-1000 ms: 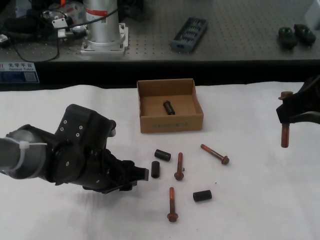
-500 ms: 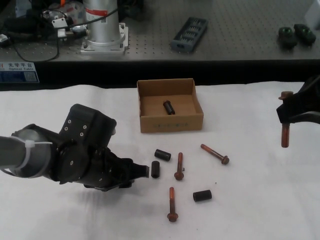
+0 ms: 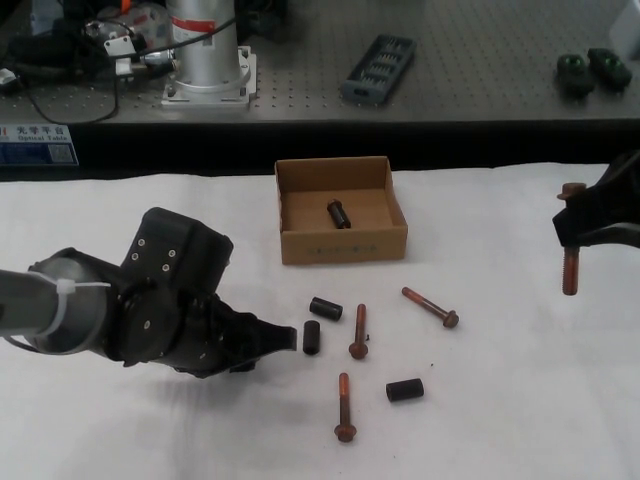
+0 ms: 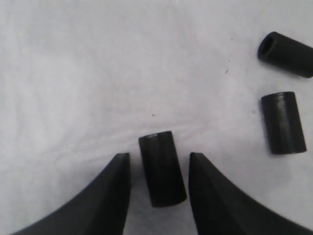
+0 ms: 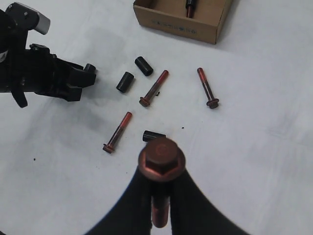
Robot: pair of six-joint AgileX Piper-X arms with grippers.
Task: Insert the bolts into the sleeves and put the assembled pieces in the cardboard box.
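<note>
Left gripper (image 4: 159, 164): fingers spread, straddling a sleeve (image 4: 162, 176) that lies flat with its long axis parallel to them, a gap on either side.
Right gripper (image 5: 160, 188): clamped on a bolt (image 5: 161, 159), head up, well apart from the sleeve.
Box (image 3: 345, 245): beyond.

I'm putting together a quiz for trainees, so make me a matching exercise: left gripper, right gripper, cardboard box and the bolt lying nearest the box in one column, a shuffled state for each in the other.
Column one
1. left gripper
2. right gripper
3. cardboard box
4. bolt nearest the box

Column two
A. one piece lies inside
B. shut on an upright bolt
C. lying bare on the cloth
D. open, either side of a sleeve

Pairs: 1-D, 2-B, 3-A, 4-C
</note>
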